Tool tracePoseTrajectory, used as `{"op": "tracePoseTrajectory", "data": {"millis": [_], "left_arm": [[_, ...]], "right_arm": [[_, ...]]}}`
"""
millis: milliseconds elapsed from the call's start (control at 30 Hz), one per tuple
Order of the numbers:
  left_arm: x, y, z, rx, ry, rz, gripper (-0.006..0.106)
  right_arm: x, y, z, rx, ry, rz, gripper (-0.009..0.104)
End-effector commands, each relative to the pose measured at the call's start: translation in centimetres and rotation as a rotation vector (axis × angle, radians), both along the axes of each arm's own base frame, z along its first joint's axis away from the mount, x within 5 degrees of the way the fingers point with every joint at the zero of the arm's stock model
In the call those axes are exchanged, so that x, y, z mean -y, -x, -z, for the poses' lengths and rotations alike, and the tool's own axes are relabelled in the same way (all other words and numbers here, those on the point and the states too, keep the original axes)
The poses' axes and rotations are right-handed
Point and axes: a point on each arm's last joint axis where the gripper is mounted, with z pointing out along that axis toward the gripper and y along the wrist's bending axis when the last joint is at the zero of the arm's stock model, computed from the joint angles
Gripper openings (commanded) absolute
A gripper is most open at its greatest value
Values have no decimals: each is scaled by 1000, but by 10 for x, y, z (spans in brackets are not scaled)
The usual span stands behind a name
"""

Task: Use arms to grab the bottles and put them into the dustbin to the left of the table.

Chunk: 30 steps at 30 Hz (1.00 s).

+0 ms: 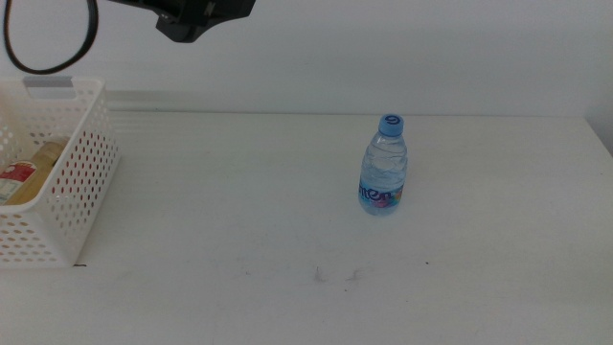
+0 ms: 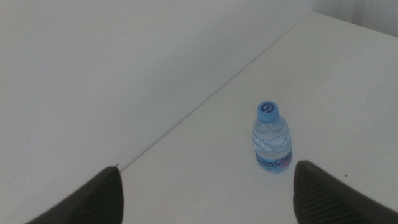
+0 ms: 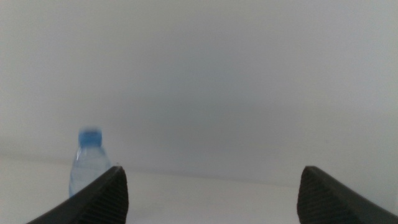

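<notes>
A small clear plastic water bottle with a blue cap (image 1: pixel 384 167) stands upright on the large flat white tabletop (image 1: pixel 239 211), right of the table's middle and nearer the far edge than the near one. At the left edge sits the white perforated plastic basket (image 1: pixel 81 182), and a yellow juice bottle with a red label (image 1: pixel 27 172) lies inside it. The left gripper (image 2: pixel 208 196) hangs high above the table with its two dark jaws spread wide and nothing between them; the water bottle stands well apart from it, beyond the jaws. The right gripper (image 3: pixel 211 196) is well above the table, its jaws likewise wide apart and empty, with the bottle beyond one jaw.
</notes>
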Motion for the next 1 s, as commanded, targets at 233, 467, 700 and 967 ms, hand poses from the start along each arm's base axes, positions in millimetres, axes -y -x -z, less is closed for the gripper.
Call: {"op": "tracePoseTrajectory", "data": {"millis": [233, 467, 700, 967], "left_arm": [[-1, 2, -4, 17, 13, -2, 94], [-1, 2, -4, 17, 13, -2, 94], [-2, 1, -3, 24, 0, -9, 94], [-2, 1, -3, 23, 1, -8, 94]], "right_arm": [[-9, -77, -8, -292, -26, 1, 85], [-35, -150, 12, -491, 32, -196, 85], [-75, -172, 37, -424, -30, -482, 85], [-118, -175, 63, -385, -67, -608, 85]]}}
